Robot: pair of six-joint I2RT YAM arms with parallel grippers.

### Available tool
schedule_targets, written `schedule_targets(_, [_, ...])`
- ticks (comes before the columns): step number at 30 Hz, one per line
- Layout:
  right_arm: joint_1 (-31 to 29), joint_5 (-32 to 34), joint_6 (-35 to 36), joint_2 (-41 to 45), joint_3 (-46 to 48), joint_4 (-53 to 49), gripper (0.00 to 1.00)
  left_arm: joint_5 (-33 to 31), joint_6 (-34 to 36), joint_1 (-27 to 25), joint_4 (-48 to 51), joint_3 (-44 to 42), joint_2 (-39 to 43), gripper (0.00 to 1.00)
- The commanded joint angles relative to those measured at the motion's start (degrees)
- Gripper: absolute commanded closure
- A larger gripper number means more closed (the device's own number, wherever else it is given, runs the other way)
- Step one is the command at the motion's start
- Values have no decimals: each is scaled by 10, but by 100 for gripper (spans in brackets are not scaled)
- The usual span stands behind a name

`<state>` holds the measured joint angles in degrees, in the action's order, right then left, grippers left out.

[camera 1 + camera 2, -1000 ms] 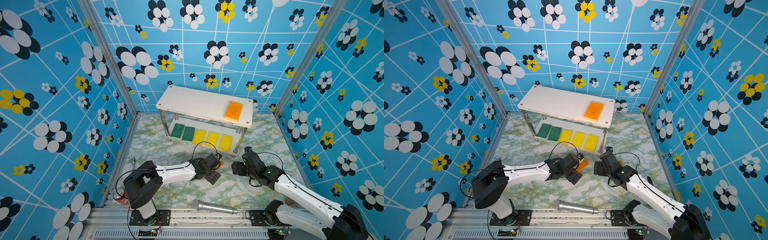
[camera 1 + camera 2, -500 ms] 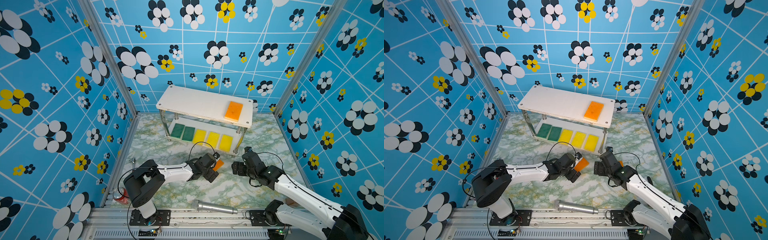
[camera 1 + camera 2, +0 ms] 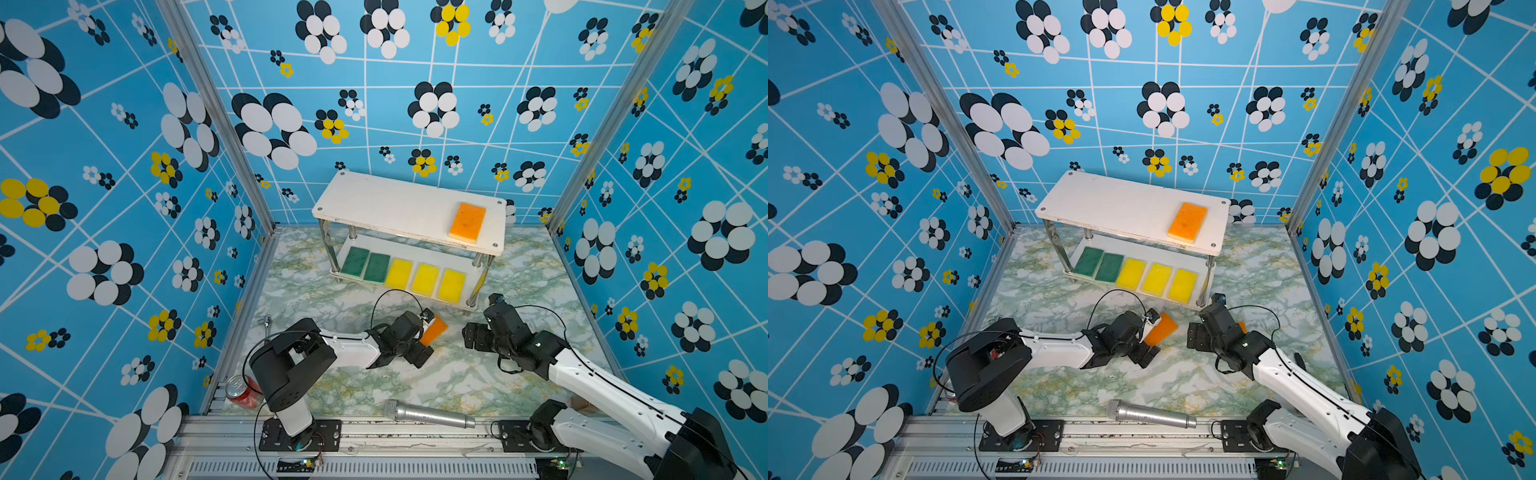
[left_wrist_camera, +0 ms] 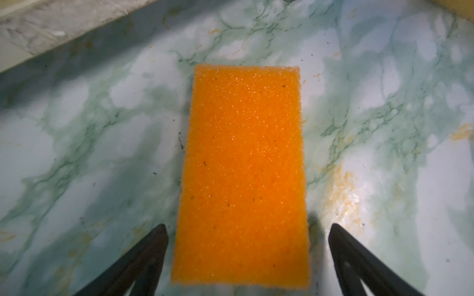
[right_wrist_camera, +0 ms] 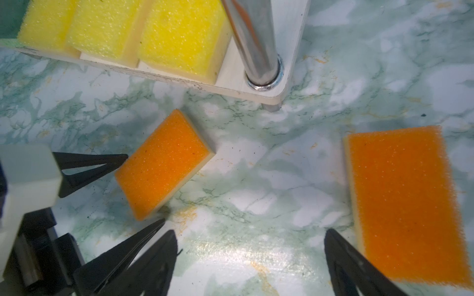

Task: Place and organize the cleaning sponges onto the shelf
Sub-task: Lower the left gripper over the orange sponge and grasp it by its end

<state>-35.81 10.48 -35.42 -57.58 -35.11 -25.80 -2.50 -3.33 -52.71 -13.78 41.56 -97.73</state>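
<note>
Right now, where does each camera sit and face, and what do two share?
Top views: high in front, looking down and back at the shelf; both arms show.
Left wrist: on its arm, looking down at the first orange sponge between tips of the open left gripper.
Right wrist: on its arm, facing the shelf corner and second orange sponge; open right gripper tips show.
Shared: both wrist views show the first orange sponge.

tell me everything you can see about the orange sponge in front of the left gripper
The orange sponge is a flat rectangular foam pad, coarse orange on top with a pale yellow layer beneath. It lies orange side up on the marbled table, just in front of the shelf. The left gripper stands open, its fingers flanking one short end without gripping it.
</note>
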Motion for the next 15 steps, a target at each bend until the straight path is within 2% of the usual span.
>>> schedule_targets(1, [3, -5, -10, 7, 7, 8, 9, -1, 12, 2, -31, -10, -15, 1])
schedule_targets(15, [3, -4, -16, 2, 3, 8, 9, 1, 4, 3, -76, -11, -58, 1])
